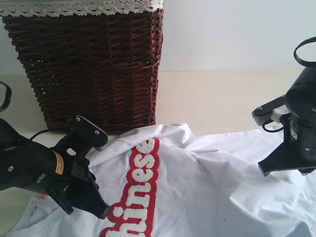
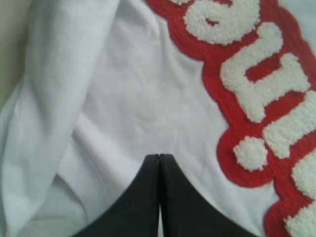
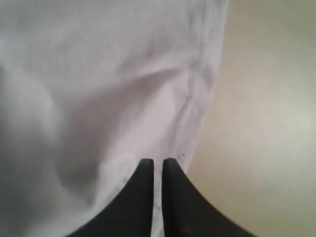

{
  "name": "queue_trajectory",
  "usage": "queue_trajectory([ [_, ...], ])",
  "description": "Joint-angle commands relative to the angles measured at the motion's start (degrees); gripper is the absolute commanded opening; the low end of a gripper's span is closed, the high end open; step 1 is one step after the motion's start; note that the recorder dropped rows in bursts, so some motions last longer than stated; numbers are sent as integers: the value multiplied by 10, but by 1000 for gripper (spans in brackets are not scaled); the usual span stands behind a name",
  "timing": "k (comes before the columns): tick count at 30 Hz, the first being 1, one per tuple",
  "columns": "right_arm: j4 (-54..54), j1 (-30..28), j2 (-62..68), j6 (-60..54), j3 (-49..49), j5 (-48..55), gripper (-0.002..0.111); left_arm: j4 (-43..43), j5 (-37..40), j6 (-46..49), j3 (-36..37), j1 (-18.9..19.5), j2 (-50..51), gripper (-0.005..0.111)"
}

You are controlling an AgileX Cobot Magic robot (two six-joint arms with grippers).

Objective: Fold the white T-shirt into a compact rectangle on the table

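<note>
The white T-shirt [image 1: 207, 182] lies spread and wrinkled on the beige table [image 1: 212, 98], its fuzzy red-outlined lettering [image 1: 140, 177] facing up. My left gripper [image 1: 103, 213] is low over the shirt beside the lettering. In the left wrist view its tips [image 2: 159, 156] are pressed together over plain white cloth [image 2: 138, 98], with the lettering [image 2: 261, 84] to one side. My right gripper [image 1: 265, 171] hangs at the shirt's right part. In the right wrist view it [image 3: 158, 160] shows only a thin slit, above the hem [image 3: 190, 108] where cloth meets table [image 3: 266, 123].
A dark wicker basket [image 1: 89, 64] with white lace trim [image 1: 74, 7] stands at the back left, just behind the shirt's far edge. A pale wall [image 1: 237, 29] rises behind the table. Bare table lies between the basket and my right arm.
</note>
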Motion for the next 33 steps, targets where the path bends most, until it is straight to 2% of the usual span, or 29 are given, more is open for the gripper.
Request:
queue_trajectory([
  [1,79,-56,34,-59,-5,-97,6,-1,1,2,-2,-3,-4,0],
  [5,150,-85,91,-138,-26,-101,6,-1,-1,2,-2,-3,-4,0],
  [10,150,-96,142,-140,-62,-98,6,-1,-1,2,-2,-3,-4,0],
  [14,104,-96,172,-125,-87,-112,6,-1,-2,2,-2,-3,-4,0],
  [18,58,-102,208,-85,-140,-83,6,-1,-2,2,-2,-3,-4,0],
  [24,73,-144,230,-90,-213,-75,6,-1,-1,2,-2,-3,-4,0],
  [33,118,-181,236,-152,-218,-32,6,-1,-1,1,-2,-3,-4,0],
])
